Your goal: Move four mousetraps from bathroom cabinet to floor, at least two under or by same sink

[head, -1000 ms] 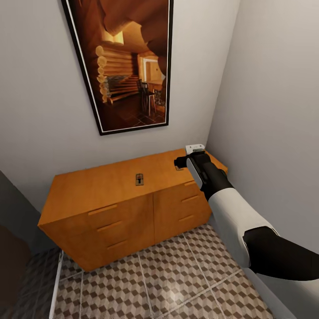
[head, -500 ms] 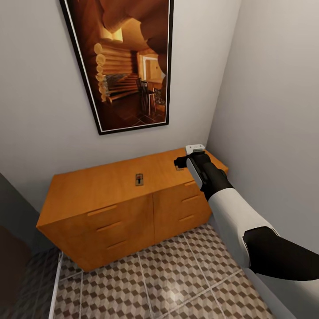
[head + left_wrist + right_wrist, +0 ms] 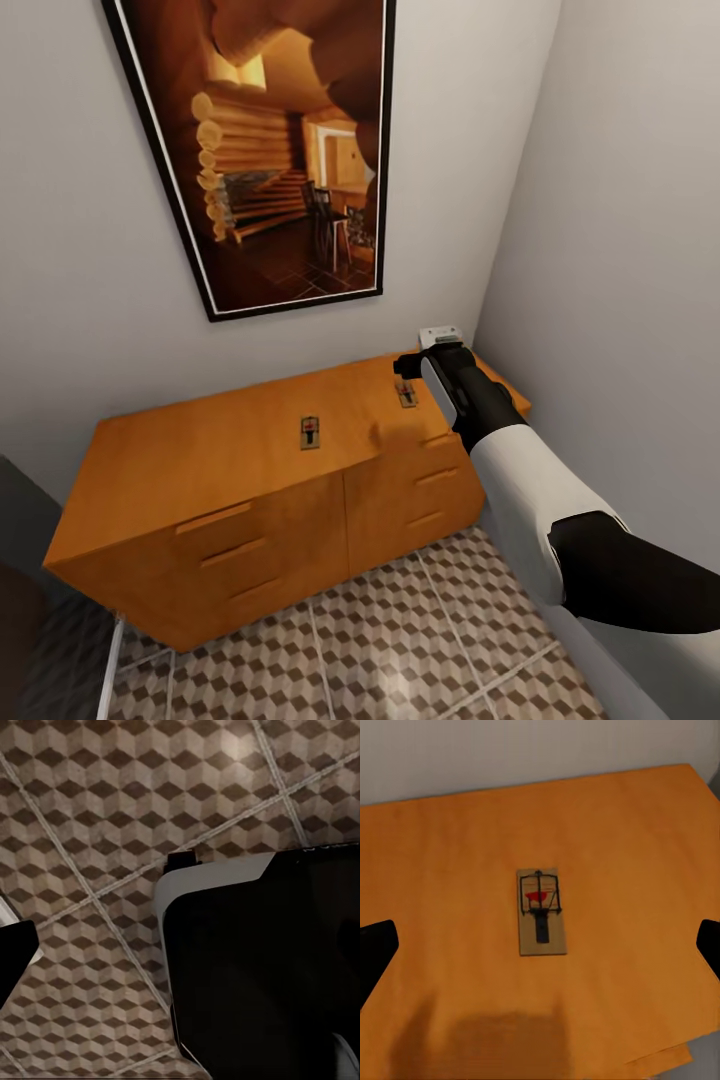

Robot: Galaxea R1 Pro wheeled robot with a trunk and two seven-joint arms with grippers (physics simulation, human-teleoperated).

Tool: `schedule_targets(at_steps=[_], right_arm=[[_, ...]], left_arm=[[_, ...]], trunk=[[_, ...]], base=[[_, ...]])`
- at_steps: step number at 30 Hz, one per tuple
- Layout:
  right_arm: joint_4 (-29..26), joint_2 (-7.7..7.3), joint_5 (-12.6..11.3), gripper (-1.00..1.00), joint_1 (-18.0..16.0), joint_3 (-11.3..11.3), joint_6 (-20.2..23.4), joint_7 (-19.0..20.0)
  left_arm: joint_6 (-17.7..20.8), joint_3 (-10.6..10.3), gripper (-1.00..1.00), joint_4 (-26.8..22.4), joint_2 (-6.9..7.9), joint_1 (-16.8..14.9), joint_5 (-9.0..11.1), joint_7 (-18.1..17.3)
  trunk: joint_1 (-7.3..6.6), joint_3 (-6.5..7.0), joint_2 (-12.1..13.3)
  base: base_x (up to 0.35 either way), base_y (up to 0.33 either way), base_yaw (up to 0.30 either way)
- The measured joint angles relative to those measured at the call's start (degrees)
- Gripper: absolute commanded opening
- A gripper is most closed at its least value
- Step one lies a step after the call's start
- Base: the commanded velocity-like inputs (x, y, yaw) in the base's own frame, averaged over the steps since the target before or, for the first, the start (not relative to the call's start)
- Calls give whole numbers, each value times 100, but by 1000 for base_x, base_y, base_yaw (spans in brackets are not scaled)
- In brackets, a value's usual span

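Orange-brown cabinet [image 3: 250,470] against back wall, six drawer fronts shut, contents unseen. Two mousetraps lie flat on its top: one mid-top [image 3: 311,432], second [image 3: 406,393] toward right end, just beneath right gripper [image 3: 408,366]. Right wrist view: trap [image 3: 541,910] centred between fingertips, jaws spread wide, nothing held. Left gripper: jaw state cannot tell; its camera faces bathroom floor [image 3: 97,810]. Risk: thin board flat on wood, so closing fingers may skid it aside or miss its edges.
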Motion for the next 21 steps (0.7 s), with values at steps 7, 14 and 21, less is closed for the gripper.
schedule_targets(at_steps=[7, 14, 21], right_arm=[[0, 0, -6, 100, 0, 0, 0, 0], [7, 0, -4, 100, 0, 0, -1, 2], [8, 0, -1, 100, 2, -4, -3, 9]], left_arm=[[151, 1, 100, 0, 0, 30, -1, -5], [175, 2, 100, 0, -7, 51, -1, -6], [181, 6, 100, 0, -9, 67, -1, -6]], trunk=[[2, 0, 0], [3, 0, 1], [3, 0, 1]], base=[[94, 0, 0], [16, 0, 0], [3, 0, 0]])
